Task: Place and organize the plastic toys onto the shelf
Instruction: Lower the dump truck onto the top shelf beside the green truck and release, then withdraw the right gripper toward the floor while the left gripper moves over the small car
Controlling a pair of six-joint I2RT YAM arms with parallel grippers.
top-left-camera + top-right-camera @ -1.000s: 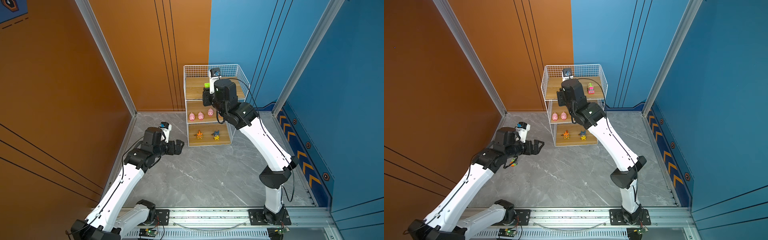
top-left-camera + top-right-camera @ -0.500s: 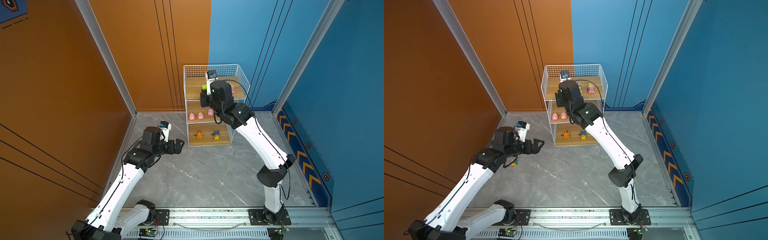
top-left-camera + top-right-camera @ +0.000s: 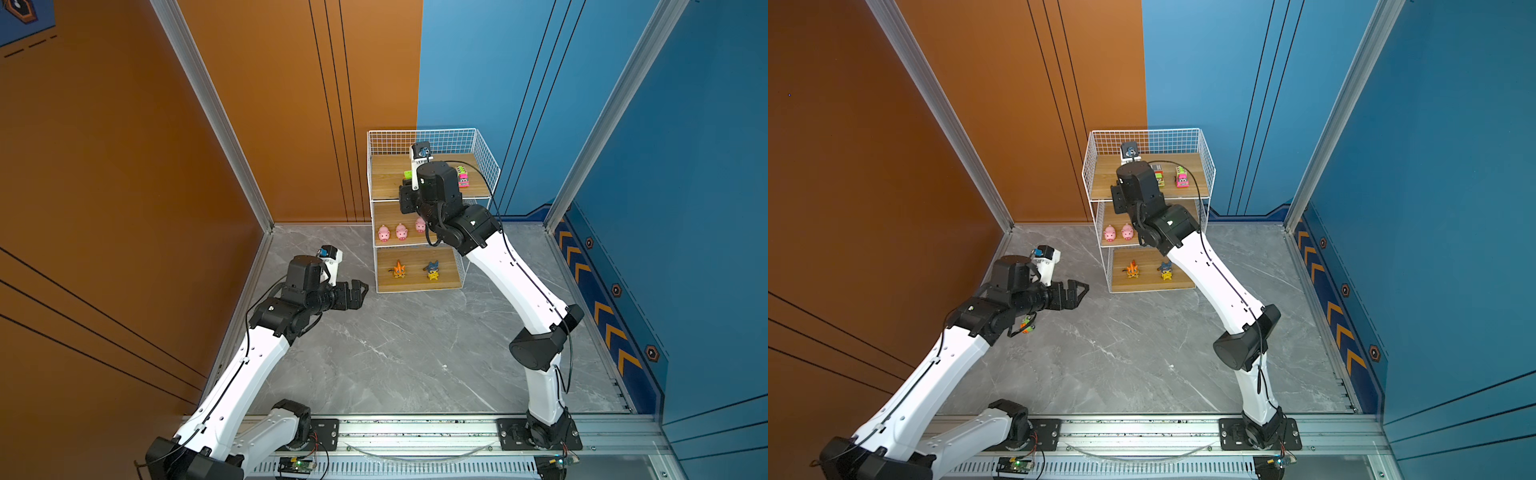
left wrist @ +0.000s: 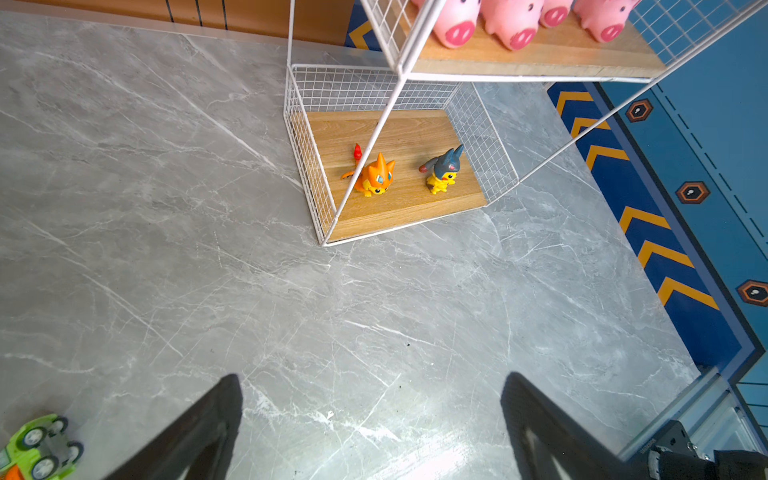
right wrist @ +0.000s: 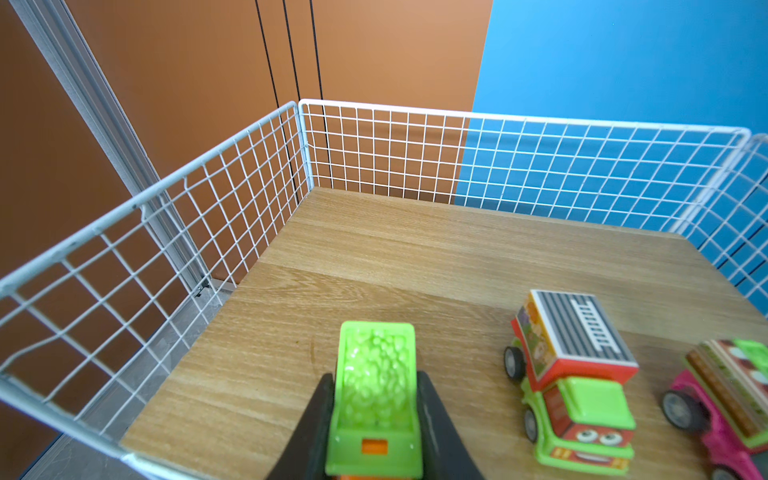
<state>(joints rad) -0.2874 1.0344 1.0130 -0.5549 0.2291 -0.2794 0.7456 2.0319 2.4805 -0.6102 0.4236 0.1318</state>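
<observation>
Grey marble floor all around, and we see the right jaws clamped on a green-backed car over the top board of the shelf, left of two parked cars, while left jaws gape apart.

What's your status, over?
Left gripper open, empty, over floor. Right gripper shut on green-bed truck over top tier of shelf. One overturned car on floor near left arm. Nothing blocking the drop spot.
</observation>
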